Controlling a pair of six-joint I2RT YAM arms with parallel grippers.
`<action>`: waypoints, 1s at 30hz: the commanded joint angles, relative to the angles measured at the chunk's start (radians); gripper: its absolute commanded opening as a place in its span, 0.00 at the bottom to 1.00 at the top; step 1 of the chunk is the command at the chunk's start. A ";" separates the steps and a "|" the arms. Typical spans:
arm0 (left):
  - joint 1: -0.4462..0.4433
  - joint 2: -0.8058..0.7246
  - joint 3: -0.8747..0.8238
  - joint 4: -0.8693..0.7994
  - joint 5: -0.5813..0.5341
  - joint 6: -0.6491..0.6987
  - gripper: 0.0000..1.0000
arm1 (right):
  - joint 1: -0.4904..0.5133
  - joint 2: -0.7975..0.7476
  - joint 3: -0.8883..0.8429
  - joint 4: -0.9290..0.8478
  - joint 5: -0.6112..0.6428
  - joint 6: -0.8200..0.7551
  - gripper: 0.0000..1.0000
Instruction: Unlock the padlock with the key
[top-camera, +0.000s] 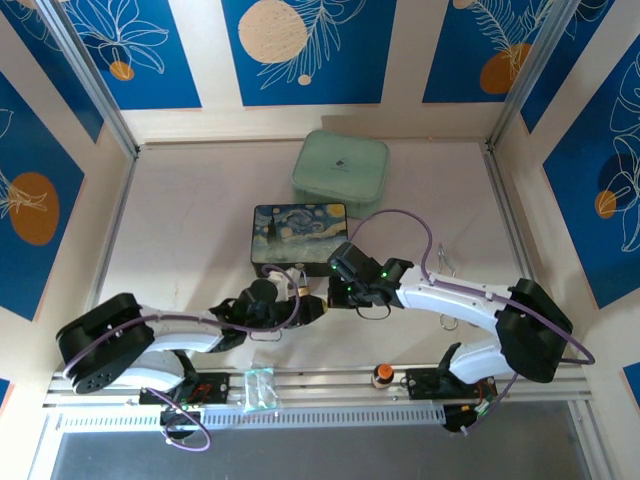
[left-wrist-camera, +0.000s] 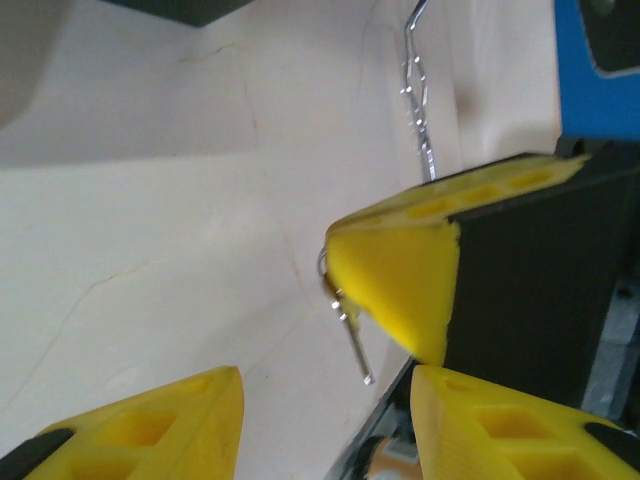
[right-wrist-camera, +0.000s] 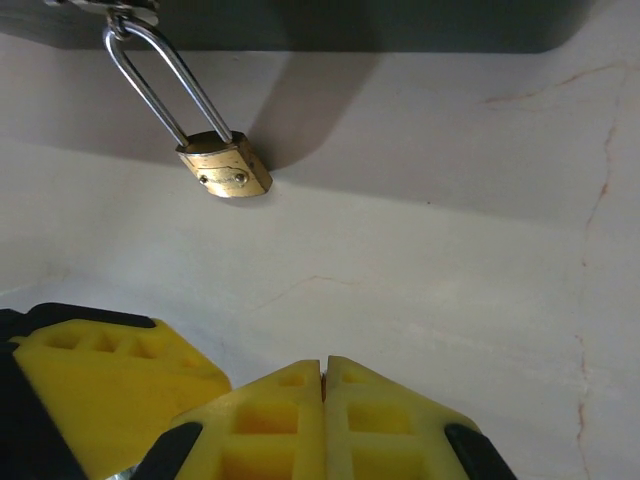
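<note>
The small brass padlock (right-wrist-camera: 225, 165) hangs by its silver shackle (right-wrist-camera: 165, 85) from the front of the dark-blue painted box (top-camera: 300, 238), and rests on the table; it also appears in the top view, padlock (top-camera: 298, 283). My right gripper (right-wrist-camera: 322, 365) is shut, a short way in front of the padlock. In the left wrist view the thin grey key (left-wrist-camera: 355, 345) sticks out of the right gripper's yellow tips (left-wrist-camera: 400, 280). My left gripper (left-wrist-camera: 325, 385) is open just under that key, touching nothing. Both grippers meet in front of the box: left gripper (top-camera: 310, 308), right gripper (top-camera: 338, 290).
A mint-green case (top-camera: 340, 170) lies behind the box. Bent silver wire loops (top-camera: 440, 265) lie on the table to the right, beside the right arm. An orange-topped bottle (top-camera: 382, 375) and a clear plastic bag (top-camera: 258, 388) sit at the front rail.
</note>
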 joint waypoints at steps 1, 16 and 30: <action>-0.016 0.014 -0.010 0.137 -0.050 -0.068 0.49 | 0.009 -0.020 0.021 -0.003 0.035 0.023 0.00; -0.041 0.185 -0.003 0.328 -0.077 -0.141 0.27 | 0.018 -0.055 -0.047 0.095 0.011 0.071 0.00; -0.041 0.364 0.013 0.463 -0.076 -0.167 0.14 | 0.009 -0.135 -0.136 0.167 -0.036 0.151 0.00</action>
